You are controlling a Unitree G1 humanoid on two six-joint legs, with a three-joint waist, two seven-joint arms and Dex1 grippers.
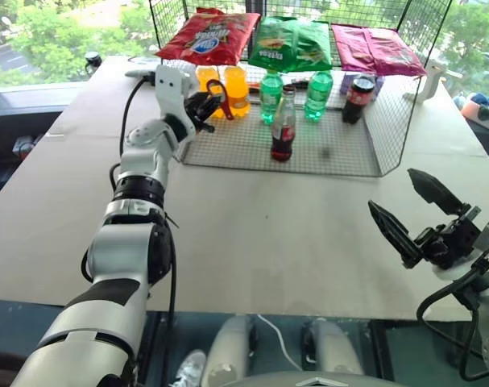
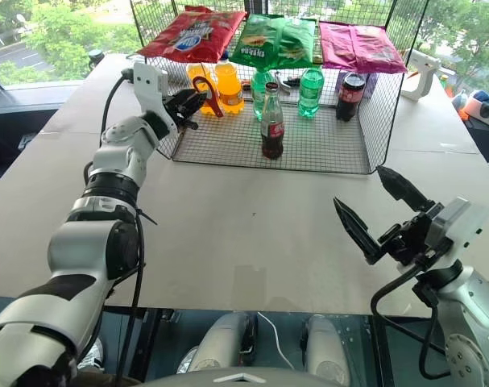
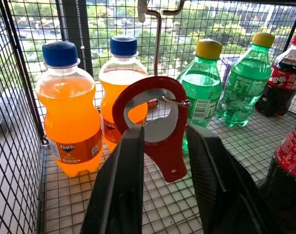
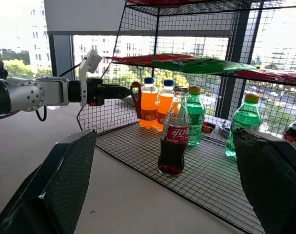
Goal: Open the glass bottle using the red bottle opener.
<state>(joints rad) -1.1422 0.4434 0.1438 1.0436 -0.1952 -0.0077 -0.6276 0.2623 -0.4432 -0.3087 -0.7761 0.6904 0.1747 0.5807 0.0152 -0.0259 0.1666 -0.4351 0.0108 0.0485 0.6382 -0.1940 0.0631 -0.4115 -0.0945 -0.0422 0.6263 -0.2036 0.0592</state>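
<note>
The red bottle opener (image 3: 155,124) hung from a wire hook (image 3: 160,58) near the frame's centre, in front of the orange soda bottles (image 3: 69,117). The left gripper (image 3: 162,161) bracketed it, fingers narrowed but apparently not yet pinching. A good grab would likely clamp the handle squarely, then lift it off the hook. The glass bottle (image 1: 283,125) stood mid-rack, upper centre. The right gripper (image 1: 417,214), lower right, gaped wide and empty.

Orange bottles (image 3: 69,107) just behind red bottle opener (image 3: 160,141); bare table (image 1: 260,234) in front.
</note>
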